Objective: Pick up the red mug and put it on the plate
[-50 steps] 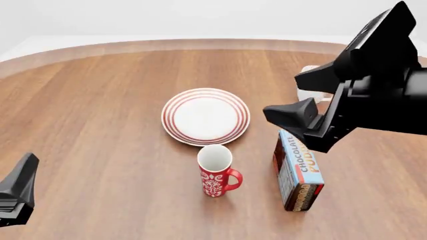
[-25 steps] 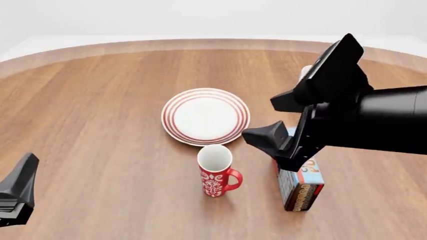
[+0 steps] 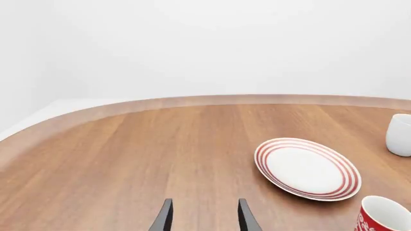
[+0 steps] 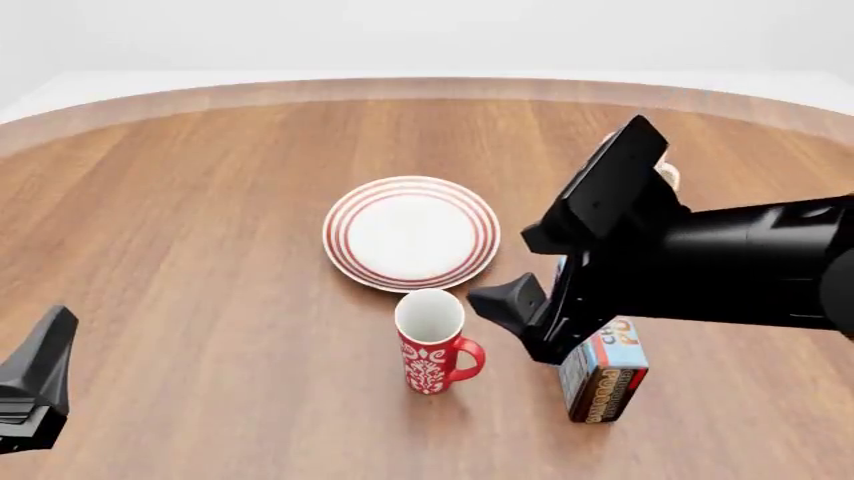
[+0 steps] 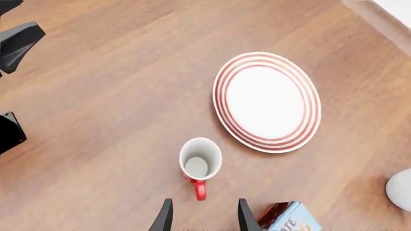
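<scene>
The red mug (image 4: 433, 342) stood upright on the desk (image 4: 200, 220), its long axis vertical, its white inside empty and its loop handle turned toward 4 o'clock in the front view. The plate (image 4: 411, 232), also empty, lay just beyond it at 12 o'clock, close but not touching. The right hand (image 4: 514, 300) hung above the desk at about 2 o'clock from the mug, near it but higher than the rim; the right wrist view looked almost straight down past two parted fingertips (image 5: 165, 216) onto the mug's open mouth and handle, with nothing between them. The left hand (image 4: 34, 385) sat far off at the mug's 8 o'clock, its fingertips (image 3: 164, 217) apart and empty too. The right arm was clearly the nearer one. A chocolate pudding box (image 4: 603, 375) stood at the mug's 3 o'clock, just below the right hand, and a plain white mug (image 3: 399, 134) was further back. Judging from this, the next move called for the right hand to descend over the mug's handle side while keeping clear of the box.
</scene>
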